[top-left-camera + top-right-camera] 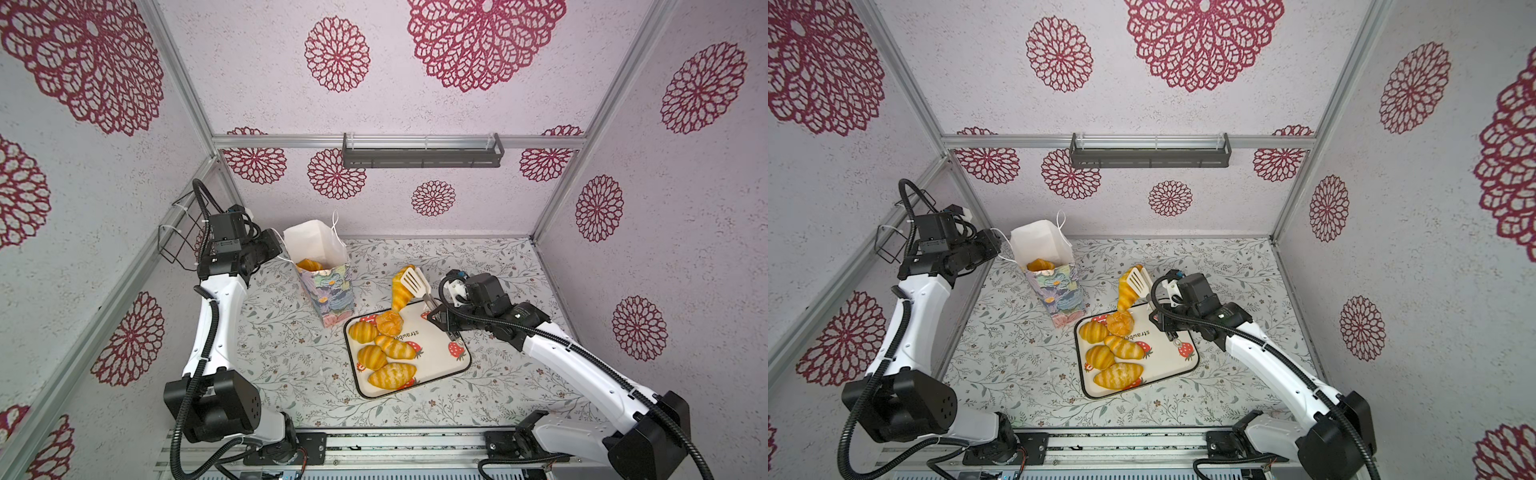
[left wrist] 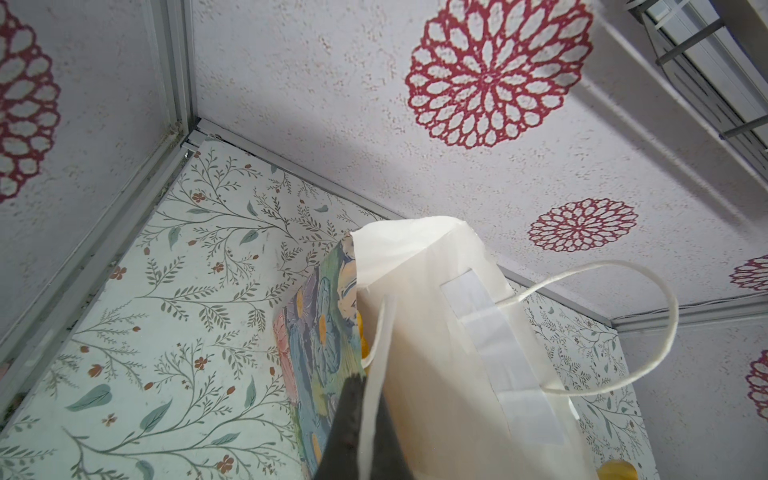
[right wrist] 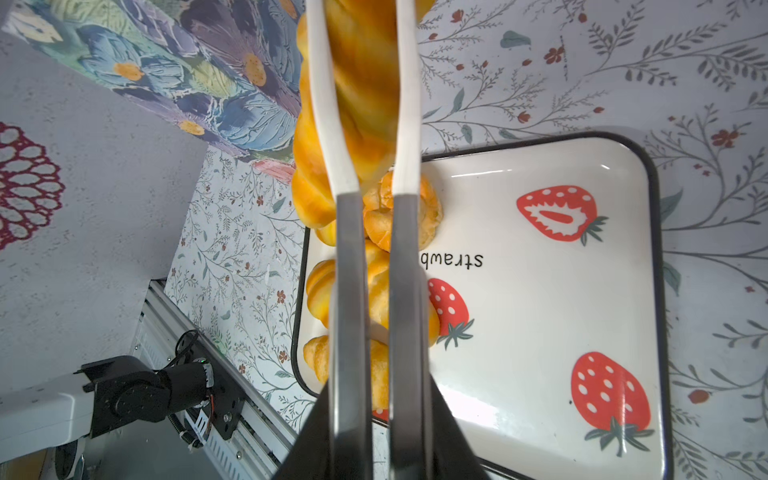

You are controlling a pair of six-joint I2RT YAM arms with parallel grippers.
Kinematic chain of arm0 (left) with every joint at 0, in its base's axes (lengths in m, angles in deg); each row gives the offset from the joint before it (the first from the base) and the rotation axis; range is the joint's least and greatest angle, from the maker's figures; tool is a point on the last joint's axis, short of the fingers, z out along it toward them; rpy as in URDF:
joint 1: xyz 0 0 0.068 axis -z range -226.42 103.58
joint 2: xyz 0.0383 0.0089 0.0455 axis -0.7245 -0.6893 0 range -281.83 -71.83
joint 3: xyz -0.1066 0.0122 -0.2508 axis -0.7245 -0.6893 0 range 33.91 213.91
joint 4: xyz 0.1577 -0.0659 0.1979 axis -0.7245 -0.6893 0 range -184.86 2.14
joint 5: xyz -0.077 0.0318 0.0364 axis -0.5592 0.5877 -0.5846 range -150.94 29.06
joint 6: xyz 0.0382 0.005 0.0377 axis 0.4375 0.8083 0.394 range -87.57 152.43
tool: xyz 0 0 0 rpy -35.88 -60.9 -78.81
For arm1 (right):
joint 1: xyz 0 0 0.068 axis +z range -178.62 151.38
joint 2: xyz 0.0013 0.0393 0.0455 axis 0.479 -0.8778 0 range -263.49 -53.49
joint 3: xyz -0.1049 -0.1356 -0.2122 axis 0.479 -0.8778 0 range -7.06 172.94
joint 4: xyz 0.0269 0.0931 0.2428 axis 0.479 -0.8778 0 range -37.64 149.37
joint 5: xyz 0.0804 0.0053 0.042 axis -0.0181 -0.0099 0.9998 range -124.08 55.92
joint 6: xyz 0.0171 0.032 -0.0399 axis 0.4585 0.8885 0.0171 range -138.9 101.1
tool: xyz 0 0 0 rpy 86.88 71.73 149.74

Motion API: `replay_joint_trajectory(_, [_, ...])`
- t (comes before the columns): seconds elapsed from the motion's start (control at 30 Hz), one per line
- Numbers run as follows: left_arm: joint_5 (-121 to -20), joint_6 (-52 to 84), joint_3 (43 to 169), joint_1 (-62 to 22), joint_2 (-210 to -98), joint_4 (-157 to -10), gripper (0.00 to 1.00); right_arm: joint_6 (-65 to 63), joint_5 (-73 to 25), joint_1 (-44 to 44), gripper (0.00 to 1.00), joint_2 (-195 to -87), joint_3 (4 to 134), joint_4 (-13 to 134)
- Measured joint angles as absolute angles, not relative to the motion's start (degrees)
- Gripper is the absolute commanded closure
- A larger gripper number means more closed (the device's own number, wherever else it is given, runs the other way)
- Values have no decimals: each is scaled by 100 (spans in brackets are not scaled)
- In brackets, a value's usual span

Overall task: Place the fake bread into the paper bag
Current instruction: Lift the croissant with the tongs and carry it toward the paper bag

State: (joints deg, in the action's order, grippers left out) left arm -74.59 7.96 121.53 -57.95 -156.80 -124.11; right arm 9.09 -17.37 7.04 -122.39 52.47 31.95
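Closest to us, the right gripper [image 3: 376, 432] is pressing together the two arms of the tongs [image 3: 348, 291], and the white blades are clamping the long braided loaf [image 1: 400, 293], which is hanging tilted between the strawberry tray [image 1: 440, 353] and the paper bag [image 1: 332, 291]. We are seeing the left gripper [image 2: 370, 399] pinching the white cord handle of the bag, which is standing upright on the bench [image 1: 291, 365] with one pastry [image 1: 308, 264] inside. Five more pieces of fake bread [image 1: 395, 349] are lying on the tray's side nearer the bag.
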Motion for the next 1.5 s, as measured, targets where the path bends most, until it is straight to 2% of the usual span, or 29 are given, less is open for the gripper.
replay_joint_trajectory(0.4, [-7234,842,12161,-5846,-15682,-12452,100,749,-1732,1231,72,-12569,5990,3227])
replay_joint_trajectory(1.03, [-8014,648,11512,-5865,-15105,-11823,100,410,-1756,1681,72,-13542,7568,3074])
replay_joint_trajectory(1.3, [-8145,584,11357,-5955,-15044,-11729,92,216,-1758,1829,72,-13981,8331,2884])
replay_joint_trajectory(1.5, [-8078,600,11344,-5937,-14922,-11733,79,115,-1752,1847,72,-14219,8761,2768])
